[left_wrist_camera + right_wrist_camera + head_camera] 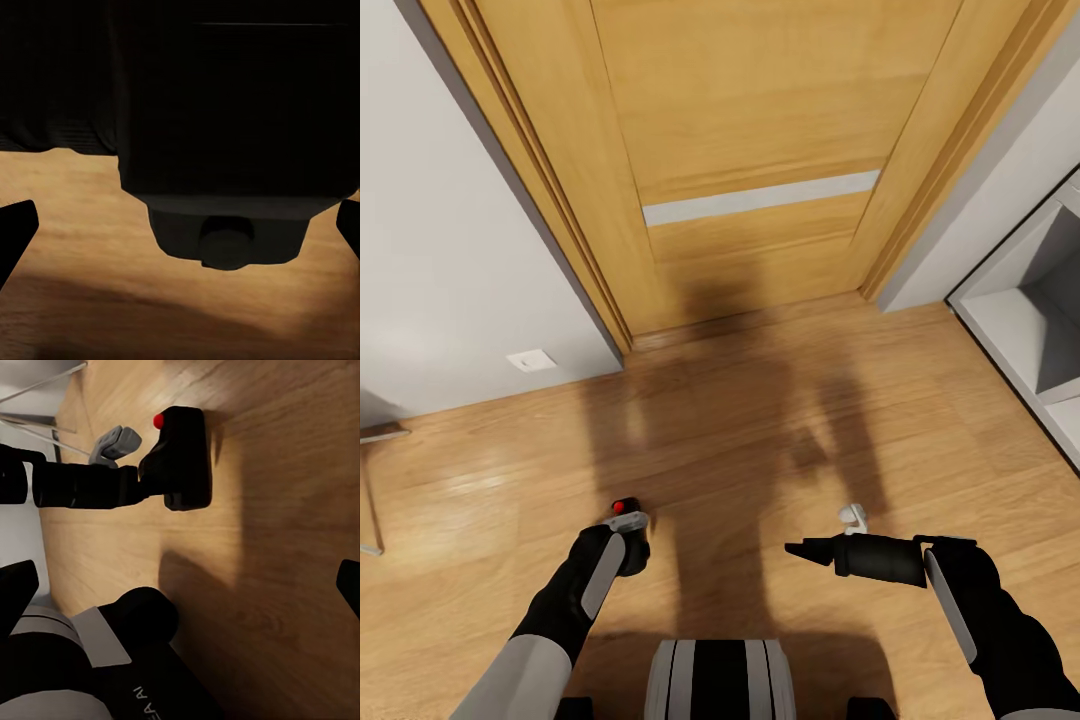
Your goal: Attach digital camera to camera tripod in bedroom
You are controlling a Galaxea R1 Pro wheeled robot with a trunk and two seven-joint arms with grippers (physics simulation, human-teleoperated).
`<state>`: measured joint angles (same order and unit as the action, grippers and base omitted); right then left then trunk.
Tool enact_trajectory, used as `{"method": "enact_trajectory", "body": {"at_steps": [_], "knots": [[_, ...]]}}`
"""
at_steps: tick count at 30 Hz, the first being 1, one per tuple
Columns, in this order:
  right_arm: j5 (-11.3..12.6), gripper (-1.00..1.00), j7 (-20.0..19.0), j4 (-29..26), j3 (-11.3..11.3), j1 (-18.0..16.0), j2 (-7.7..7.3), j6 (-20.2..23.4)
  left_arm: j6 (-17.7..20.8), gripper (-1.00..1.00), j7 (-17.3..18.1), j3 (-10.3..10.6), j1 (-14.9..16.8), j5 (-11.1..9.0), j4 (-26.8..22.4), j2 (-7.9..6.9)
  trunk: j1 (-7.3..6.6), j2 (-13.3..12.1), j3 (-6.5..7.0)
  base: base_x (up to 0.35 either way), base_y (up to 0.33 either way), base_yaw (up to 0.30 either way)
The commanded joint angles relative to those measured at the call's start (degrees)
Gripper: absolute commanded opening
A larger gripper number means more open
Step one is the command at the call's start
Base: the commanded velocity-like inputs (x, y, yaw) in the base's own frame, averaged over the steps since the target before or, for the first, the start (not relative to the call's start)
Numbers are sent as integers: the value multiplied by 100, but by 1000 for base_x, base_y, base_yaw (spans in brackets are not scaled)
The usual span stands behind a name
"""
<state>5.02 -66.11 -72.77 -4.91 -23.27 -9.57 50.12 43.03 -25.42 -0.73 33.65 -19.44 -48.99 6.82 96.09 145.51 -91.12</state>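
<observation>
The digital camera (636, 553), small, black and boxy with a red button on top, hangs low over the wood floor, and my left gripper (628, 537) is shut on it. In the left wrist view the camera (232, 112) sits dark and close between the fingertips (15, 232). The right wrist view shows the camera (184, 457) side-on, held by the left gripper (154, 472). My right gripper (800, 549) points left toward it, a hand's width away, open with nothing between its fingers (15, 592). The camera tripod is out of view.
I face a shut oak door (760, 150) set in pale grey walls, with a wall socket (531, 360) low at the left. A white cube shelf (1030, 330) stands at the right. Thin grey metal legs (369, 500) show at the left edge; what they belong to is unclear.
</observation>
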Motion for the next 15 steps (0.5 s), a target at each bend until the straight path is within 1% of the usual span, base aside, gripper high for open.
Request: {"method": "enact_trajectory", "body": {"at_steps": [1, 15], "knots": [[30, 100, 2, 0, -1, -2, -1, 42, 12, 100, -46, -9, 1, -60, -9, 3, -1, 2, -4, 0, 0, 0], [33, 100, 2, 0, -1, -2, -1, 42, 12, 100, -42, -14, 1, -60, -13, 3, -1, 2, -4, 0, 0, 0]]}}
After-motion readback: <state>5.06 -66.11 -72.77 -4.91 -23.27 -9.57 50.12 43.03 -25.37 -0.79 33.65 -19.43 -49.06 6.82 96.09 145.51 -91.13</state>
